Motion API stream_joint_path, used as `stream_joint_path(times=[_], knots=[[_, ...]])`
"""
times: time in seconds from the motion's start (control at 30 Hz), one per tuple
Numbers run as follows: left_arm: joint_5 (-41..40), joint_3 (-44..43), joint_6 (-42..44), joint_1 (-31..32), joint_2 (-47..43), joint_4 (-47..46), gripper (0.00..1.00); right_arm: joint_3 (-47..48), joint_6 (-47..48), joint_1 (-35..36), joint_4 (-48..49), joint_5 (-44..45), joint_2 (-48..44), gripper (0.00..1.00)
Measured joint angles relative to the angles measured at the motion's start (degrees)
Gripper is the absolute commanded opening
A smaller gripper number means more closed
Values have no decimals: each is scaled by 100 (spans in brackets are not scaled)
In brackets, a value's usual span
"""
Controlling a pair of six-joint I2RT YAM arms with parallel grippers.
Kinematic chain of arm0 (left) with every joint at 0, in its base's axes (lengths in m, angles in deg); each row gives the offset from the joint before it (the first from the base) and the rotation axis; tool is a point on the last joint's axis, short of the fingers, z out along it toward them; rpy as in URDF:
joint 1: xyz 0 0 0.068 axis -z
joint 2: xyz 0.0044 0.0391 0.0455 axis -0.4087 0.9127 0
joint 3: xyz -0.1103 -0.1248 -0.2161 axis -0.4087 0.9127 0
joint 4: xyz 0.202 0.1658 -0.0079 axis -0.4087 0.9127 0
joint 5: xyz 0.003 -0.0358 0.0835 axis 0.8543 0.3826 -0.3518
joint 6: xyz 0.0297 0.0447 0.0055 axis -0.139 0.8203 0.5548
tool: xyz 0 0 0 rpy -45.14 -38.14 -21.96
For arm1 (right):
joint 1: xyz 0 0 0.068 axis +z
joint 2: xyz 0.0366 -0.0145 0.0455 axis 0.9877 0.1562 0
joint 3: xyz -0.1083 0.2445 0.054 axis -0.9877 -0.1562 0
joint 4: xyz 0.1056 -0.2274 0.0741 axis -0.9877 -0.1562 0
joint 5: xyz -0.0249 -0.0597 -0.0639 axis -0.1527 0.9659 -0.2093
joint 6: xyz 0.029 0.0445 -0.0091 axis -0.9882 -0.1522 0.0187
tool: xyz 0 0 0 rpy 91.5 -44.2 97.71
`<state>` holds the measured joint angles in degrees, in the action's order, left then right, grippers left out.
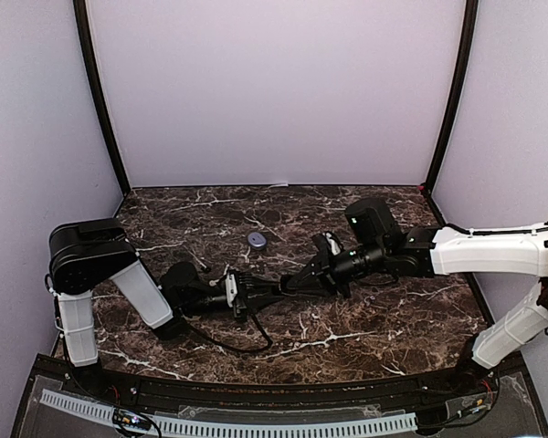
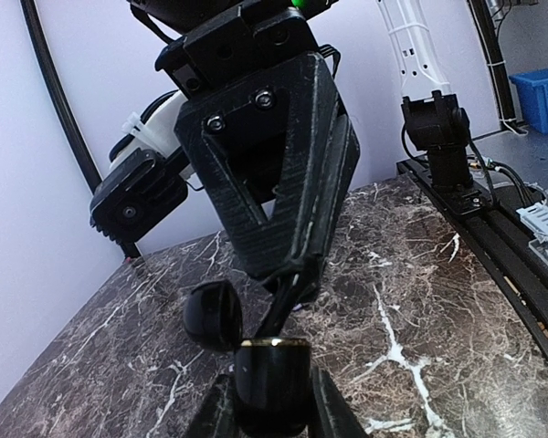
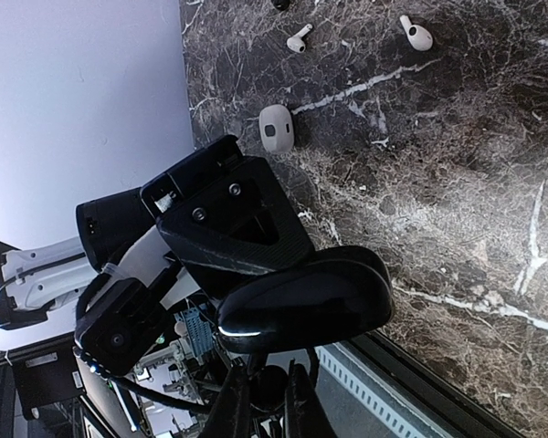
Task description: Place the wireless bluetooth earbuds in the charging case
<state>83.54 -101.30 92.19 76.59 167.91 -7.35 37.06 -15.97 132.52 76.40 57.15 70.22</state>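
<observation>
The dark earbud (image 3: 270, 385) hovered at the case (image 3: 301, 301)
Left jaws clamped the case, right jaws seemingly pinched the dark earbud; I needed a square descent.

Polished white-veined brown marble-look tabletop (image 3: 457, 182); glossy oval black plastic charging case (image 3: 301, 301); smooth small white plastic earbuds (image 3: 417, 34).

No text, label, brand or number is legible on anything in view.
</observation>
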Motion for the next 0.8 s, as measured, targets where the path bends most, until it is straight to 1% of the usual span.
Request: stream_joint_path(times=[0.3, 0.47, 0.7, 0.8], knots=[[398, -37, -212, -46, 13, 57, 15, 4, 17, 0, -127, -46, 0, 0], [573, -66, -339, -61, 22, 90, 15, 42, 42, 4, -249, -37, -13, 1], [791, -109, -507, -59, 22, 109, 14, 46, 83, 9, -295, 125, -76, 7], [850, -205, -560, -37, 22, 109, 14, 55, 114, 24, -286, 210, -81, 7]])
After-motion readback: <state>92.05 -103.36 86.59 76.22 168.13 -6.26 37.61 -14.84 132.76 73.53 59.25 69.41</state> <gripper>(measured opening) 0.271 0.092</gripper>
